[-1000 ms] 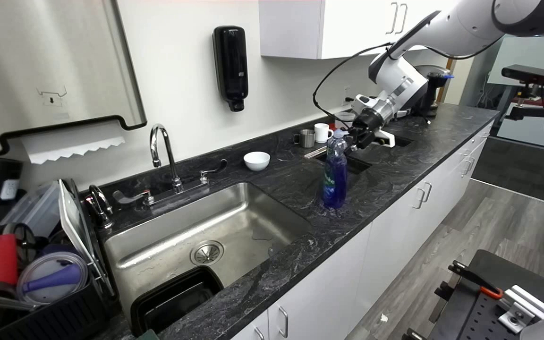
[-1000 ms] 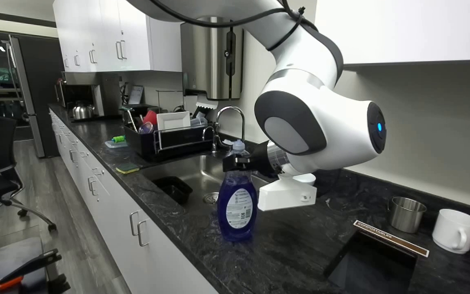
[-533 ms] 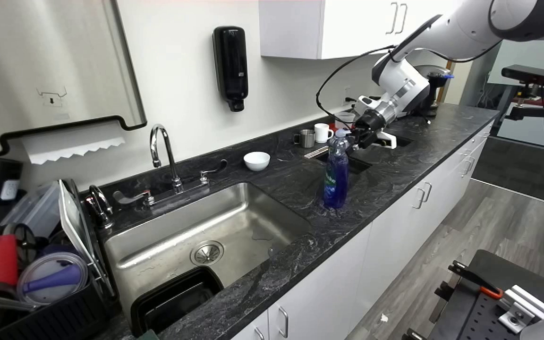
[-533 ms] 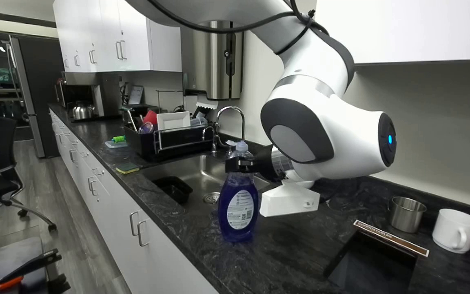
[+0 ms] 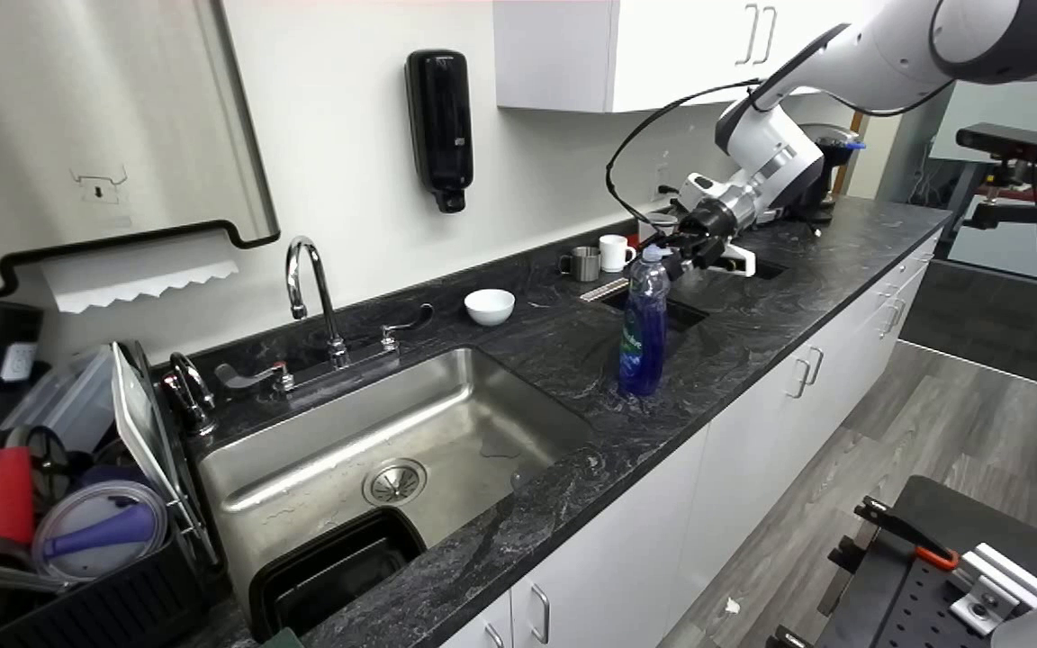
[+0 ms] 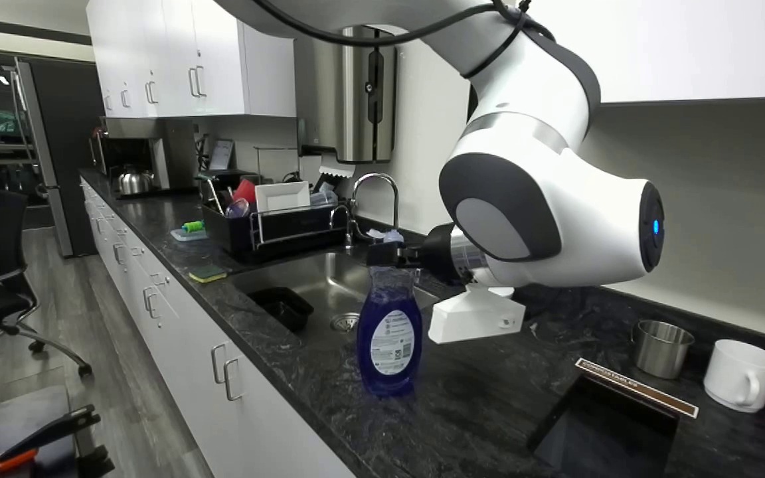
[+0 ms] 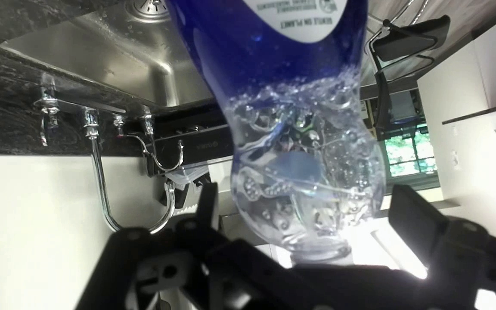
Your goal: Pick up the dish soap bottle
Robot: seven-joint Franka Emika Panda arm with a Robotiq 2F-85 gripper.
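Black marbled countertop [image 5: 550,337], with stainless-steel sink [image 5: 473,423] let in: anything tipped could land there. Dish soap bottle [image 6: 390,332], upright on the countertop just beside the sink: uneven contact may topple it. Gripper [image 7: 307,196], fingers [image 7: 416,218] apart on either side of the clear upper part: a grip so high may slip or let the liquid-filled base swing.
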